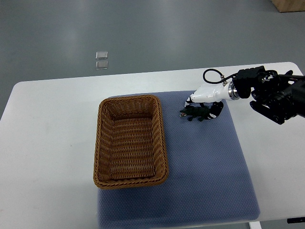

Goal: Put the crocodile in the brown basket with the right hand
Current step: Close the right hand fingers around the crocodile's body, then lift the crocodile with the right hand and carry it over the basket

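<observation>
Early in the task, by the look of it: crocodile (194,113) not yet in the basket (98,143), which holds nothing and sits on the left part of the mat (209,167). Lies near the basket's far right corner, apart from the rim, under the right hand (206,95). Hard to tell whether resting on the mat or raised just off it. Left to do, as judged: lift, carry left over the rim, release inside.

Fingers (188,99) curled down around the toy, one at its far left side, another at its right end, closed on the body rather than spread. Looks like a grasp already made. No left hand in view.
</observation>
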Action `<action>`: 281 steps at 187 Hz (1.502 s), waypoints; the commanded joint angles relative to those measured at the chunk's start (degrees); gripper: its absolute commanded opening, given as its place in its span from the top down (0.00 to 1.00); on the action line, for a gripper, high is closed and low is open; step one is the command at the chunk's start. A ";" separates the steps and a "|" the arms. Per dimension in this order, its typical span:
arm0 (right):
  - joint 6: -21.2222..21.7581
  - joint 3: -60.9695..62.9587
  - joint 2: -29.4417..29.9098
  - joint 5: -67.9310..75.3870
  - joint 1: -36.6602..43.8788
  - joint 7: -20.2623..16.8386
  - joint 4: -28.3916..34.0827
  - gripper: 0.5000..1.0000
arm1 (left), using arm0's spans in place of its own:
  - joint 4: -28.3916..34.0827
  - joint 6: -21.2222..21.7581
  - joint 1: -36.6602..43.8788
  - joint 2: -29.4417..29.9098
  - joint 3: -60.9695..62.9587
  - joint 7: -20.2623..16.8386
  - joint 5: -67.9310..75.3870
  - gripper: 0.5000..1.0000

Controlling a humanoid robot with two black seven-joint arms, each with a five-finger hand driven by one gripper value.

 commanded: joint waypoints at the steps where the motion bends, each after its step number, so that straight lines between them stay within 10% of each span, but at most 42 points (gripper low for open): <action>1: -0.42 0.12 -0.08 0.30 0.25 0.00 -0.09 1.00 | 0.00 0.00 0.00 0.00 0.00 0.00 0.00 0.00; 224: -0.42 2.66 3.17 4.34 10.44 0.00 0.62 1.00 | 0.00 0.00 0.00 0.00 0.00 0.00 0.00 0.00; 281: -2.00 2.58 6.16 3.73 14.05 0.00 11.08 1.00 | 0.00 0.00 0.00 0.00 0.00 0.00 0.00 0.00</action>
